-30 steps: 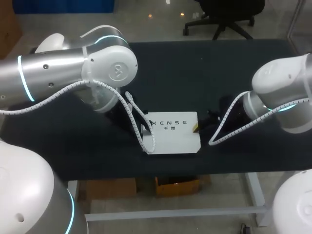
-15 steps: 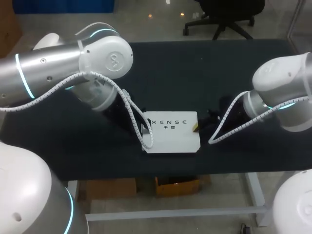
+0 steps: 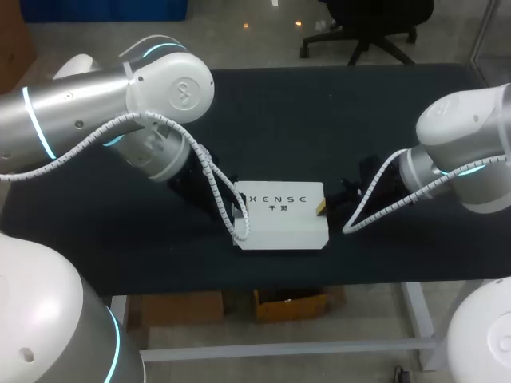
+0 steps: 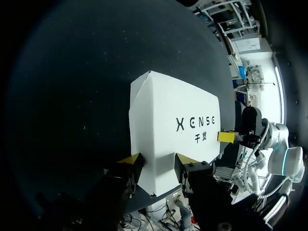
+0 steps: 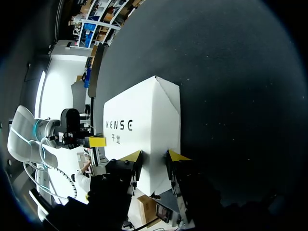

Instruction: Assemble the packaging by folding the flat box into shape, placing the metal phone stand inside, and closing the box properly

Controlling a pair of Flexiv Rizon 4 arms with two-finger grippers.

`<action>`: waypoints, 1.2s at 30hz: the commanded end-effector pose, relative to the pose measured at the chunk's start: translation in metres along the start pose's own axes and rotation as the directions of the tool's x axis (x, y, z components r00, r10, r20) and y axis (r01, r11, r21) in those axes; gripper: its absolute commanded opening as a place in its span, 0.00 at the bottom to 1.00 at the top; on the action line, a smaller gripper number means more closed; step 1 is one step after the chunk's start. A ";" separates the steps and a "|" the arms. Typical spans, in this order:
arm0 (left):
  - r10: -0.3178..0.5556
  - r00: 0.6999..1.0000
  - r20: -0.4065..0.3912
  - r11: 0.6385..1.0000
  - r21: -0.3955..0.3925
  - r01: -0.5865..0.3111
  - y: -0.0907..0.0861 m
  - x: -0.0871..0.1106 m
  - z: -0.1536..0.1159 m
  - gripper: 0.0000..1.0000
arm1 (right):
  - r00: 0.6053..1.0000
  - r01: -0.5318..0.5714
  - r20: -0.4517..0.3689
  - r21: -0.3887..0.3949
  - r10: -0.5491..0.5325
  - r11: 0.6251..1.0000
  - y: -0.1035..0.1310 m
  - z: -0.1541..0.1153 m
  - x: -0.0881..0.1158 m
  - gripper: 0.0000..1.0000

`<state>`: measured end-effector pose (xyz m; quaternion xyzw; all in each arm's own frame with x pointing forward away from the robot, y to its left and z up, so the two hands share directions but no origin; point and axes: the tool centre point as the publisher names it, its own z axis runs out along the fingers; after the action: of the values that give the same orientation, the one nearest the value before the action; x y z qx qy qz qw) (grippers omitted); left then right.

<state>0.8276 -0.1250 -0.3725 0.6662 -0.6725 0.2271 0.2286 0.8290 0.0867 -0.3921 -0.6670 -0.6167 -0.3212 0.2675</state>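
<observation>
Now: folded white box (image 3: 283, 215) lies toward 6 o'clock on the table (image 3: 319, 112). Left gripper (image 4: 157, 163) is at its 9 o'clock end, whether it grips cannot be told; right gripper (image 5: 154, 156) pinches its 3 o'clock end; fingers of both part-spread.

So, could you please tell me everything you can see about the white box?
The white box looks like cardboard, folded up into a low rectangular shape, with dark lettering on its top face. It lies flat on the dark table, near the front edge, between the two arms. The left gripper is at one short end and the right gripper at the other; the right one grips it, but whether the left one does cannot be told.
</observation>
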 end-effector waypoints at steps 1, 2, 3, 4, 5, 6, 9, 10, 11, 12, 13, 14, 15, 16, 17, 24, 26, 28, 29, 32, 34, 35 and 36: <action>-0.001 1.000 -0.006 1.000 -0.011 0.001 -0.002 0.005 0.002 0.44 | 1.000 -0.002 -0.015 0.010 0.002 1.000 0.004 0.004 -0.001 0.29; -0.002 1.000 -0.005 1.000 -0.013 0.002 -0.003 0.005 0.002 0.44 | 1.000 -0.003 -0.014 0.011 0.003 1.000 0.004 0.004 0.000 0.29; -0.003 1.000 -0.004 1.000 -0.015 0.003 -0.003 0.005 0.002 0.44 | 1.000 -0.005 -0.014 0.012 0.005 1.000 0.004 0.003 0.000 0.29; -0.005 1.000 -0.004 1.000 -0.016 0.004 -0.003 0.005 0.002 0.44 | 1.000 -0.007 -0.014 0.013 0.007 1.000 0.005 0.003 0.000 0.29; -0.006 1.000 -0.003 1.000 -0.017 0.006 -0.003 0.005 0.002 0.44 | 1.000 -0.008 -0.013 0.015 0.008 1.000 0.005 0.002 0.000 0.29; -0.008 1.000 -0.003 1.000 -0.018 0.008 -0.004 0.005 0.002 0.44 | 1.000 -0.009 -0.012 0.016 0.009 1.000 0.005 0.002 0.001 0.29; -0.013 1.000 -0.001 1.000 -0.021 0.013 -0.005 0.005 0.001 0.44 | 1.000 -0.013 -0.008 0.020 0.013 1.000 0.006 0.000 0.001 0.29; -0.014 1.000 -0.001 1.000 -0.022 0.014 -0.005 0.004 0.001 0.44 | 1.000 -0.013 -0.006 0.021 0.014 1.000 0.006 0.000 0.002 0.29; -0.015 1.000 -0.001 1.000 -0.023 0.015 -0.005 0.004 0.001 0.44 | 1.000 -0.014 -0.005 0.022 0.014 1.000 0.006 0.000 0.002 0.29; -0.016 1.000 -0.001 1.000 -0.024 0.016 -0.005 0.004 0.001 0.44 | 1.000 -0.015 -0.004 0.023 0.015 1.000 0.006 -0.001 0.002 0.29; -0.018 1.000 0.000 1.000 -0.025 0.018 -0.005 0.004 0.001 0.44 | 1.000 -0.017 -0.002 0.025 0.017 1.000 0.006 -0.001 0.002 0.29; -0.019 1.000 0.000 0.999 -0.026 0.019 -0.006 0.004 0.001 0.44 | 1.000 -0.018 0.000 0.026 0.018 0.999 0.006 -0.001 0.003 0.29; -0.020 1.000 0.001 0.999 -0.026 0.020 -0.006 0.004 0.001 0.44 | 1.000 -0.018 0.001 0.028 0.018 0.999 0.006 -0.001 0.003 0.29; -0.021 1.000 0.002 0.999 -0.027 0.021 -0.006 0.003 0.001 0.44 | 1.000 -0.019 0.001 0.028 0.019 0.999 0.006 -0.002 0.003 0.29; -0.022 1.000 0.003 0.999 -0.027 0.022 -0.006 0.003 0.000 0.44 | 1.000 -0.019 0.002 0.030 0.019 0.999 0.006 -0.002 0.003 0.29; -0.028 1.000 0.003 0.999 -0.027 0.028 -0.007 0.002 0.000 0.44 | 1.000 -0.023 0.005 0.033 0.023 0.999 0.006 -0.004 0.005 0.29; -0.028 1.000 0.003 0.999 -0.026 0.028 -0.006 0.002 -0.001 0.44 | 1.000 -0.025 0.005 0.033 0.025 0.999 0.006 -0.005 0.006 0.29; -0.027 1.000 0.002 0.999 -0.024 0.027 -0.006 0.002 -0.002 0.44 | 1.000 -0.026 0.006 0.035 0.026 0.999 0.006 -0.005 0.006 0.29; -0.027 1.000 0.002 0.999 -0.024 0.027 -0.006 0.002 -0.002 0.44 | 1.000 -0.027 0.007 0.035 0.026 0.999 0.006 -0.005 0.006 0.29; -0.028 1.000 0.003 0.999 -0.023 0.028 -0.006 0.002 -0.003 0.44 | 1.000 -0.027 0.008 0.035 0.027 0.999 0.005 -0.006 0.006 0.29; -0.028 1.000 0.003 0.999 -0.023 0.028 -0.006 0.002 -0.003 0.44 | 1.000 -0.026 0.009 0.035 0.026 0.999 0.005 -0.006 0.007 0.29; -0.027 1.000 0.004 0.999 -0.023 0.028 -0.006 0.003 -0.003 0.44 | 1.000 -0.026 0.010 0.035 0.026 0.999 0.005 -0.006 0.007 0.29; -0.027 1.000 0.004 0.999 -0.023 0.027 -0.006 0.003 -0.004 0.44 | 1.000 -0.026 0.011 0.035 0.026 0.999 0.005 -0.007 0.007 0.29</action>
<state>0.8326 -0.1232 -0.3693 0.6742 -0.6656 0.2161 0.2359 0.8337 0.0844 -0.3849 -0.6728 -0.6143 -0.3040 0.2785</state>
